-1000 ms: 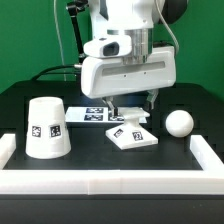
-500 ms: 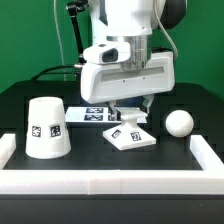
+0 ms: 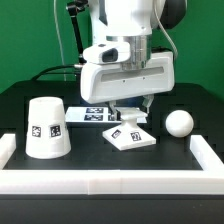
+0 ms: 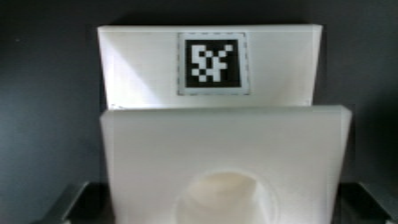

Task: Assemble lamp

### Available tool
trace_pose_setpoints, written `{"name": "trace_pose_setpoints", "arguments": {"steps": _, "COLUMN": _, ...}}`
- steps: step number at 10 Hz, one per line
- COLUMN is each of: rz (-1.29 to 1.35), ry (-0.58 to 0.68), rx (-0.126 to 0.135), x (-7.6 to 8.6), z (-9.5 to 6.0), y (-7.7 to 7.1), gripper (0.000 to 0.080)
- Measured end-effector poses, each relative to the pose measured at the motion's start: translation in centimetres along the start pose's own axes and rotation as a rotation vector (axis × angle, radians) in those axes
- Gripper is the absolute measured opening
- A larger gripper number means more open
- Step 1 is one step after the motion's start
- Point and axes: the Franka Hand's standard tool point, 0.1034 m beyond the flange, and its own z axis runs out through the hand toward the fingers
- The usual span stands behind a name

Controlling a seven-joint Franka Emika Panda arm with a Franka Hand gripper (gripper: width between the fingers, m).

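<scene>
The pincer (image 3: 130, 118) hangs just over the base (image 3: 133, 137). Its fingers are hidden, so I cannot tell if it is open or closed. The base lies flat in the middle of the table (image 3: 95, 152), with a corner toward the front. The arm (image 3: 125, 62) points straight down. The shade (image 3: 46, 127) stands wide end down. The bulb (image 3: 179, 123) has its stem hidden.

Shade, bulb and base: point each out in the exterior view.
shade (image 3: 47, 128): exterior view, middle of its side wall.
bulb (image 3: 179, 123): exterior view, centre of the round ball.
base (image 3: 138, 138): exterior view, top face beside its tag.
</scene>
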Motion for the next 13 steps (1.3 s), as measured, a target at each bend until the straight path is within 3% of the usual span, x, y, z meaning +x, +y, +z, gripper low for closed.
{"name": "trace_pose_setpoints", "arguments": {"steps": 1, "rz": 0.014, "ry": 0.000, "rx": 0.001, "x": 0.1, "z": 0.0, "y": 0.0, "gripper": 0.0534}}
{"name": "trace_pose_setpoints", "arguments": {"steps": 3, "rz": 0.066, "ry": 0.007, "rx": 0.001, "x": 1.9, "z": 0.1, "y": -0.2, "gripper": 0.0535}}
{"name": "trace_pose_setpoints", "arguments": {"steps": 7, "rz": 0.194, "ry": 0.060, "rx": -0.002, "x": 7.3, "z": 0.2, "y": -0.4, "gripper": 0.0537}}
{"name": "trace_pose_setpoints", "arguments": {"steps": 13, "rz": 0.315, "ry": 0.123, "rx": 0.003, "x": 13.1, "z": 0.4, "y": -0.5, "gripper": 0.0537}}
